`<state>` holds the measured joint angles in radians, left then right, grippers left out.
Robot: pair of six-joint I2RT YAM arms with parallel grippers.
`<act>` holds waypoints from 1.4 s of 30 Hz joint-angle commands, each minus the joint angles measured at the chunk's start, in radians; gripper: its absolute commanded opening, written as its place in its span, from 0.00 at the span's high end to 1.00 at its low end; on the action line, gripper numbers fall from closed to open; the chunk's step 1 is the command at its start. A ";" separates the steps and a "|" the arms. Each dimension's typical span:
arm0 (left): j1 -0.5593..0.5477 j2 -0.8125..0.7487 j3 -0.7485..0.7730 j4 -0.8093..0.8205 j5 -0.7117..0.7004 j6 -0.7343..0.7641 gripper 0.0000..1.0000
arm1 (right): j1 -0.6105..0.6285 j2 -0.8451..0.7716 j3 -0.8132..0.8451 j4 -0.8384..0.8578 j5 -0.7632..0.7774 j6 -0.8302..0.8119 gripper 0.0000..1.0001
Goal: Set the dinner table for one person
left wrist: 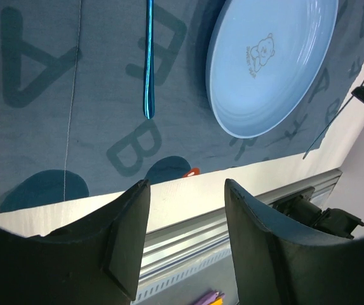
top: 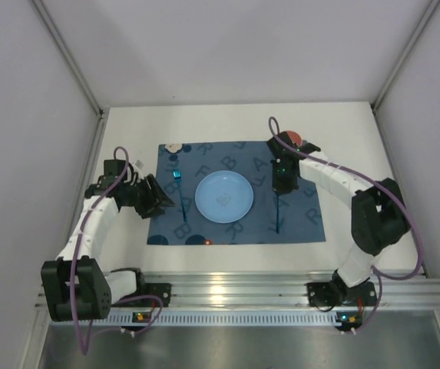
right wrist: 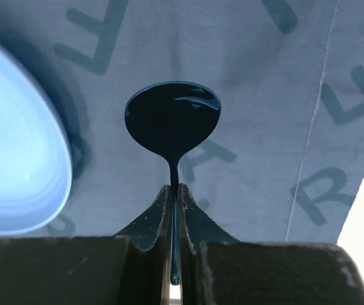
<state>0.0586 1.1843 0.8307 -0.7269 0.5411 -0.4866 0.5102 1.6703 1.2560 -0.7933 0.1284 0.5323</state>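
The white dinner table (top: 235, 123) carries a dark blue lettered mat (top: 304, 219). A light blue plate (top: 224, 196) sits at the mat's middle and also shows in the left wrist view (left wrist: 270, 63) and the right wrist view (right wrist: 16, 171). A shiny blue utensil (top: 179, 187) lies on the mat left of the plate; its handle (left wrist: 148, 63) shows in the left wrist view. My right gripper (top: 281, 186) is shut on a dark blue spoon (right wrist: 173, 117) over the mat right of the plate, jaws (right wrist: 175, 187) pinching its handle. My left gripper (top: 154, 198) is open and empty at the mat's left edge (left wrist: 187, 185).
A red round object (top: 292, 140) sits at the mat's far right corner under the right arm. A small white item (top: 174, 147) lies at the mat's far left edge. A small red mark (left wrist: 191, 171) is at the mat's near edge. A metal rail (top: 235, 288) runs along the near side.
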 commanded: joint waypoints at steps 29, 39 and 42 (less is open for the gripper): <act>0.004 -0.046 0.094 -0.052 -0.101 0.013 0.43 | 0.134 0.020 0.382 -0.119 -0.026 -0.081 0.29; 0.003 -0.040 0.151 0.035 -0.078 -0.078 0.39 | 0.186 -0.690 -0.039 0.189 0.114 -0.206 0.00; -0.005 -0.032 0.217 0.032 -0.102 -0.052 0.35 | 0.186 -0.794 -0.139 0.227 0.206 -0.274 0.00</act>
<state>0.0582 1.1500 0.9623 -0.7506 0.4435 -0.5472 0.6975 0.8959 1.2114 -0.6346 0.2073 0.3363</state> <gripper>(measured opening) 0.640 0.996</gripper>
